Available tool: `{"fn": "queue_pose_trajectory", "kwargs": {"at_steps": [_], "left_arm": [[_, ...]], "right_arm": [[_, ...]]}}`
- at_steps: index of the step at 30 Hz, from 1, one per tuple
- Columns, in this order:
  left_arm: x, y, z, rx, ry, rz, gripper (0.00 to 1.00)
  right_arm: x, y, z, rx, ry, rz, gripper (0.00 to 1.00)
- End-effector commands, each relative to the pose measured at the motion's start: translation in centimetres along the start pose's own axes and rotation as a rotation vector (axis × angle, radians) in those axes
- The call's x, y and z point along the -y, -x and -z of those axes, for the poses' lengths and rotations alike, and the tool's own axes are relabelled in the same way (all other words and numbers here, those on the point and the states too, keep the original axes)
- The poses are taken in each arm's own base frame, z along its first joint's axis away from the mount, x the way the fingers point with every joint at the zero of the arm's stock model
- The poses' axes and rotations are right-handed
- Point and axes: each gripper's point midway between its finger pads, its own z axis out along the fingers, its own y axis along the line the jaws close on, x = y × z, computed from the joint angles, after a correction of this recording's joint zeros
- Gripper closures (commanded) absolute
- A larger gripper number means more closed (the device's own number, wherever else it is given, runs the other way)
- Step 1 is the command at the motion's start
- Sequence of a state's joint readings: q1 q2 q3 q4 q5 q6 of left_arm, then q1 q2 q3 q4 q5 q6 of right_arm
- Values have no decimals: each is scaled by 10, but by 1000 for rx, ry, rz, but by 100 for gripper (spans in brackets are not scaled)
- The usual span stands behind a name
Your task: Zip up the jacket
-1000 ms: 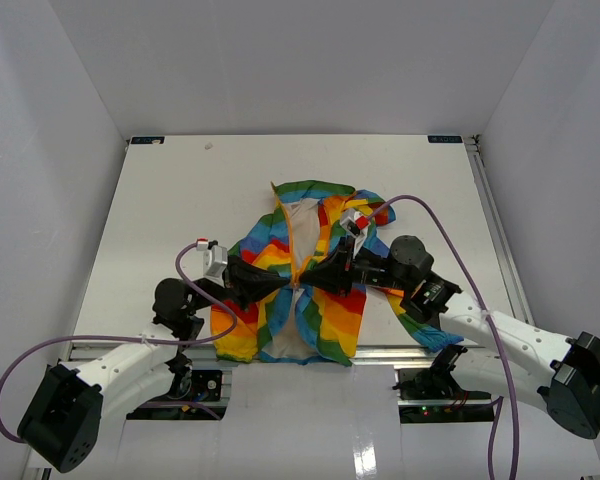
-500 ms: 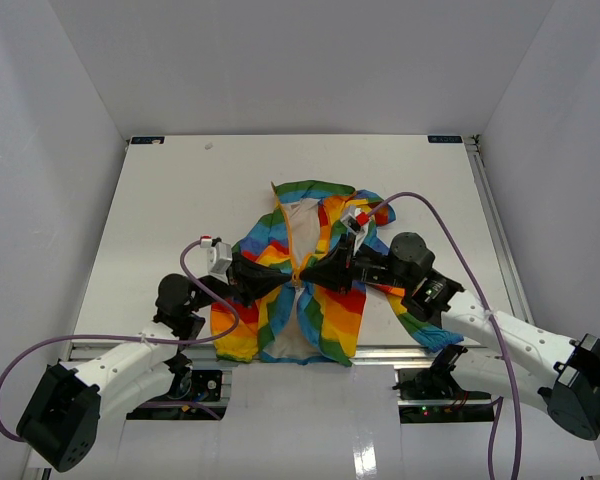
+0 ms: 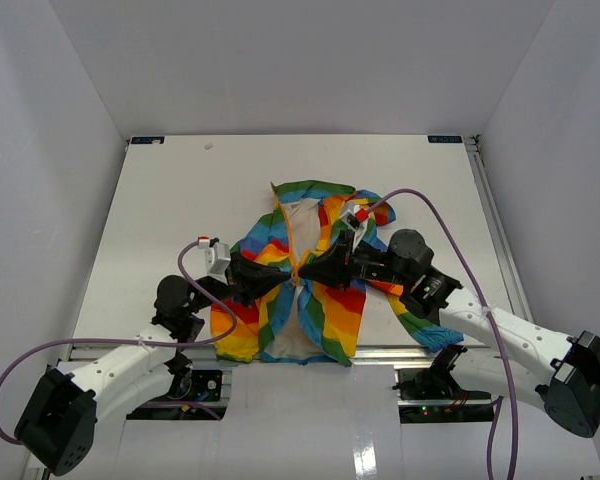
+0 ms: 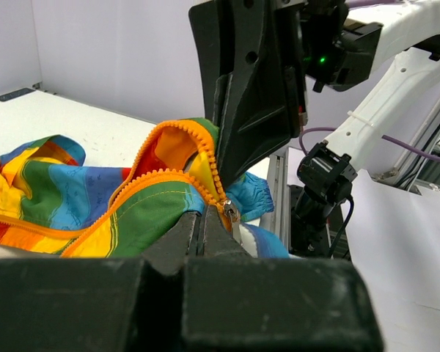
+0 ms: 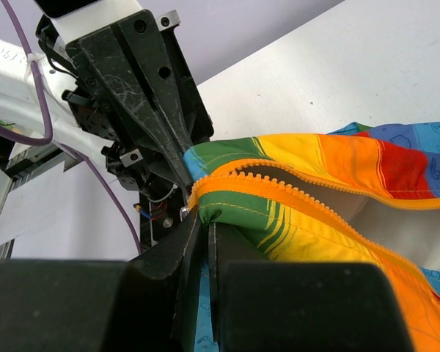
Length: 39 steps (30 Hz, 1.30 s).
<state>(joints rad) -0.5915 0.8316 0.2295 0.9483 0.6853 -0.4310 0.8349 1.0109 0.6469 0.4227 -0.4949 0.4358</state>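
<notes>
Pincers: two, tip to tip. First, the left pincer point(image 3: 286, 275), clenched on the jacket point(image 3: 337, 312) at one zipper point(image 3: 285, 225) edge; then the right pincer point(image 3: 306, 270), clenched on the facing edge. One jacket, one zipper. Jacket lies spread on the worktop point(image 3: 170, 190), centre of the near edge, between both arms; pincers meet over its middle, low on the front. Rainbow stripes: red, orange, yellow, green, blue. Orange zipper teeth parted above the grip, cream lining point(image 3: 302, 215) showing in the gap. Small metal slider point(image 4: 230, 213) sits just beside the left pincer's tips.
</notes>
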Motion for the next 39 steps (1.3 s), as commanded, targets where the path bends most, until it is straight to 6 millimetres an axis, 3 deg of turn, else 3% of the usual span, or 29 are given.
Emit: {"fn": "queue_pose_trajectory", "kwargs": {"at_steps": [1, 3, 14, 21, 25, 28, 30, 39], "left_arm": [[18, 8, 2, 29, -72, 2, 90], [21, 9, 2, 29, -88, 10, 84], [25, 5, 1, 9, -124, 28, 69], [23, 2, -1, -5, -122, 33, 67], [20, 1, -2, -10, -112, 30, 71], [18, -2, -3, -26, -111, 36, 94], [17, -3, -4, -32, -107, 39, 100], [12, -12, -8, -73, -102, 66, 100]], "right_arm": [[-4, 16, -3, 77, 36, 56, 92], [-3, 15, -3, 75, 37, 55, 92], [-6, 18, -2, 90, 46, 55, 92], [-7, 20, -2, 93, 49, 57, 92], [-9, 18, -2, 88, 59, 52, 92], [-11, 16, -3, 78, 78, 48, 92], [-11, 16, -3, 71, 78, 49, 92], [-14, 30, 0, 67, 53, 85, 92]]}}
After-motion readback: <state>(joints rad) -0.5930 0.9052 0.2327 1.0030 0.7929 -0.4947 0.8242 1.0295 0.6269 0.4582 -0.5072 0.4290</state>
